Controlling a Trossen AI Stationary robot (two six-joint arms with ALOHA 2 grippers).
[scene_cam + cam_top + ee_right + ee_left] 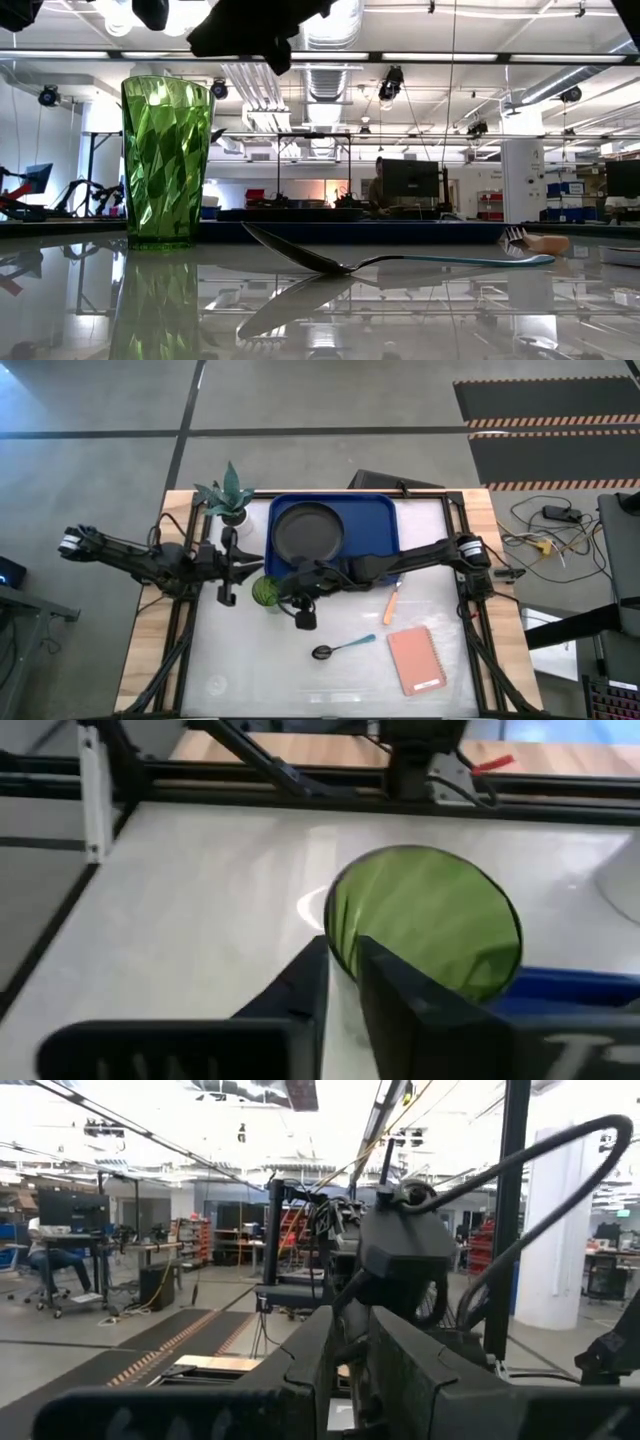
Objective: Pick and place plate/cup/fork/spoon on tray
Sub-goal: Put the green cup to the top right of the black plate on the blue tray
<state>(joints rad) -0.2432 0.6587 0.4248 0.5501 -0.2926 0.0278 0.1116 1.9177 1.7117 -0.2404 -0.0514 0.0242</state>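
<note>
Viewing the table (240, 660) from above, with the tray (385, 520) lying at its far middle. Finding the plate (308, 530) lying flat inside the tray, in its left part. Noting a pink notebook (417, 660) lying on the table's near right area, well apart from the tray. Noting a white pot with a green plant (232, 505) standing just beside the tray's far left corner.

Locating the right gripper (284, 588) reaching across the tray's near edge, pointing at the cup from just beside it, not touching. Reading its fingers (300, 985) in the right wrist view as pressed nearly together, pinching nothing. Locating the left gripper (252, 565) hanging left of the tray, level with the room, fingers (300, 1360) likewise pressed together and empty.

Finding the cup (266, 591) standing upright on the table, off the tray's near left corner. Finding the spoon (340, 649) lying on the table between cup and notebook, bowl toward the left. Finding the fork (392, 603) lying on the table just off the tray's near right corner.
</note>
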